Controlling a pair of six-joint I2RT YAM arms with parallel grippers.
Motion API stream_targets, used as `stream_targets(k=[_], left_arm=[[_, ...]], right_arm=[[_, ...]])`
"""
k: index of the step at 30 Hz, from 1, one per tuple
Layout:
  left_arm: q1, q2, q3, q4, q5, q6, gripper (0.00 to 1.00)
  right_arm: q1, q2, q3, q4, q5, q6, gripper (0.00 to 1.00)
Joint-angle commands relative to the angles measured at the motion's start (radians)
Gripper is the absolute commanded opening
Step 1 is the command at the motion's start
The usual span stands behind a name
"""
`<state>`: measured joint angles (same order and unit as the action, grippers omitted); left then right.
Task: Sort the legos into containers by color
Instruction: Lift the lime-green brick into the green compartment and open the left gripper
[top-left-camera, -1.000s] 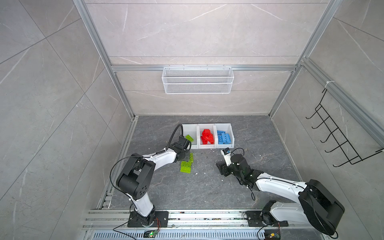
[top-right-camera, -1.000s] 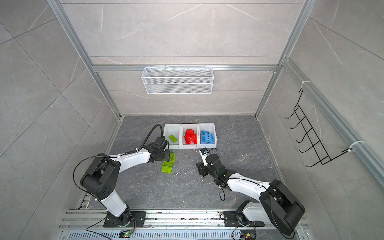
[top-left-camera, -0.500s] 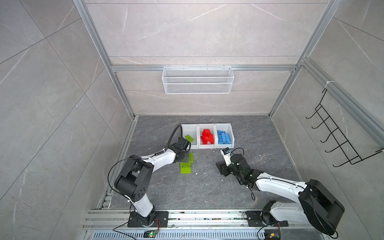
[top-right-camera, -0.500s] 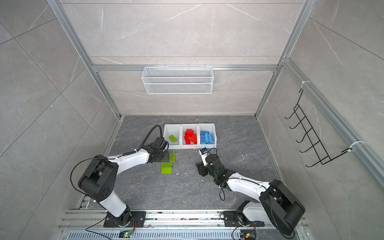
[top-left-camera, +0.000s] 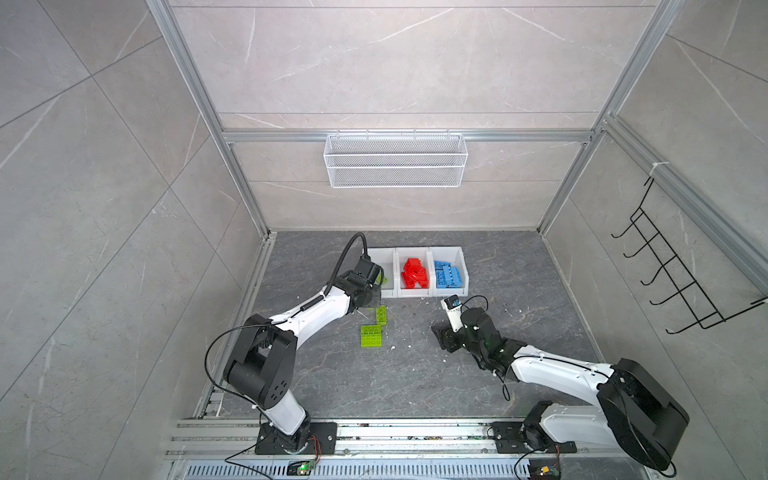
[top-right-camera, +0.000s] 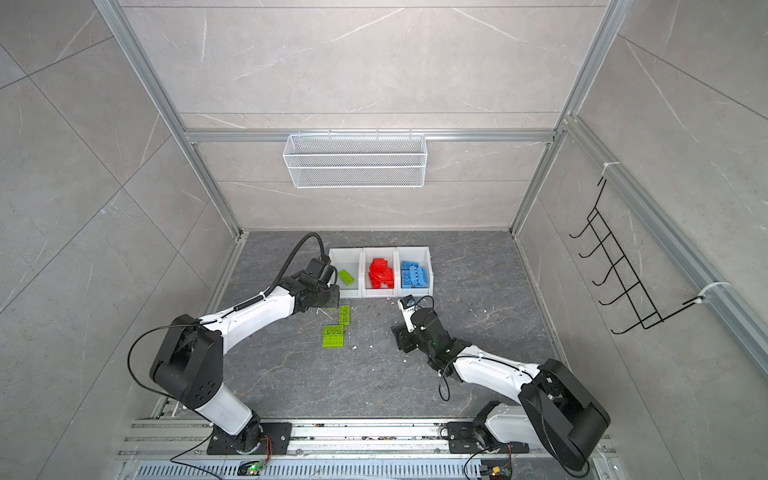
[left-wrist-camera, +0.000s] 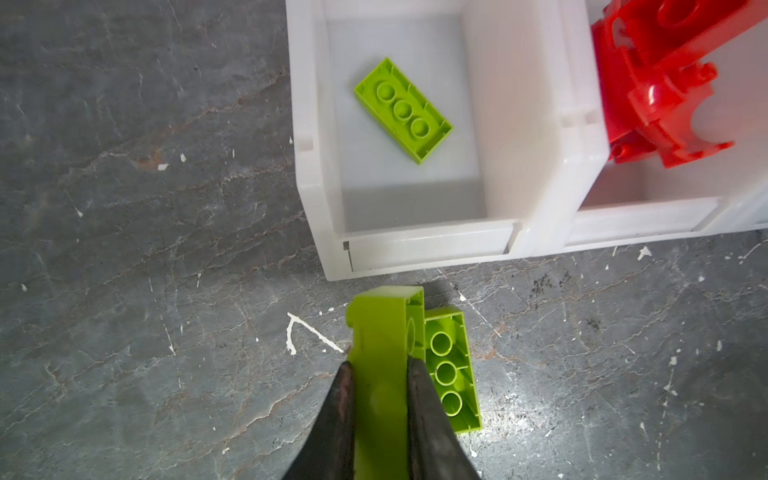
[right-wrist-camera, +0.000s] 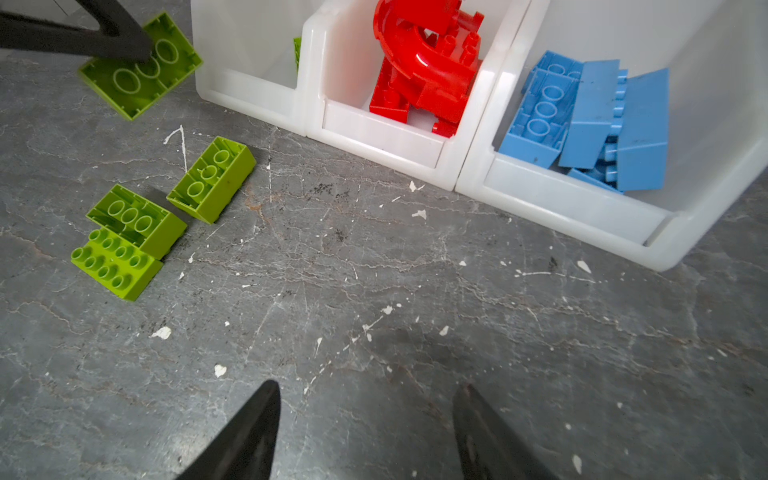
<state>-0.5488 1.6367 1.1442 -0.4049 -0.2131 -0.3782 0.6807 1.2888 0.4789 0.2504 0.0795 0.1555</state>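
Left gripper (left-wrist-camera: 378, 365) crept slightly toward bins since earlier frame, clamped on lime brick (left-wrist-camera: 380, 328) just short of leftmost bin (left-wrist-camera: 415, 245), mid-frame in both top views. Second lime brick (left-wrist-camera: 402, 110) already inside; red legos (right-wrist-camera: 419, 70), blue legos (right-wrist-camera: 594, 120) look sorted. Three loose lime bricks (top-left-camera: 371, 336) wait on floor lower down. Right gripper (right-wrist-camera: 365, 386) fingers apart, empty.

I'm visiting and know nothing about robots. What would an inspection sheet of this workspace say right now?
Surface: dark grey stone-look tabletop.
Job's things: three joined white bins; lone green brick in the left one, red legos in the middle, blue legos in the right; three loose green bricks on the surface.
Clutter: white flecks scattered.
Grippers: left gripper shut on held green brick before the left bin; right gripper open, empty.
Cables: black cable arches over left arm; thin black cable loops beside right arm.
Surroundings: wire basket on back wall; hook rack on side wall.
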Motion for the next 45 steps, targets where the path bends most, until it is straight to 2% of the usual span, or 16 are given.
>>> stream_targets(k=[1, 12, 26, 37, 41, 45], left_arm=[[0.006, -0.041, 0.006, -0.039, -0.021, 0.025, 0.18], [0.018, 0.004, 0.131, -0.014, -0.013, 0.096, 0.20], [0.078, 0.300, 0.405, 0.002, 0.033, 0.171, 0.20], [0.089, 0.422, 0.487, 0.008, 0.040, 0.197, 0.22], [0.091, 0.425, 0.491, -0.001, 0.037, 0.203, 0.26], [0.092, 0.402, 0.489, -0.012, 0.039, 0.208, 0.49]], right_arm=[[0.008, 0.007, 0.027, -0.013, 0.014, -0.020, 0.68], [0.010, 0.009, 0.027, -0.010, 0.012, -0.018, 0.68], [0.011, 0.004, 0.018, -0.002, 0.022, -0.021, 0.68], [0.011, 0.010, 0.020, -0.001, 0.026, -0.023, 0.68], [0.012, 0.016, 0.024, -0.004, 0.020, -0.023, 0.68], [0.011, 0.009, 0.021, -0.004, 0.023, -0.022, 0.68]])
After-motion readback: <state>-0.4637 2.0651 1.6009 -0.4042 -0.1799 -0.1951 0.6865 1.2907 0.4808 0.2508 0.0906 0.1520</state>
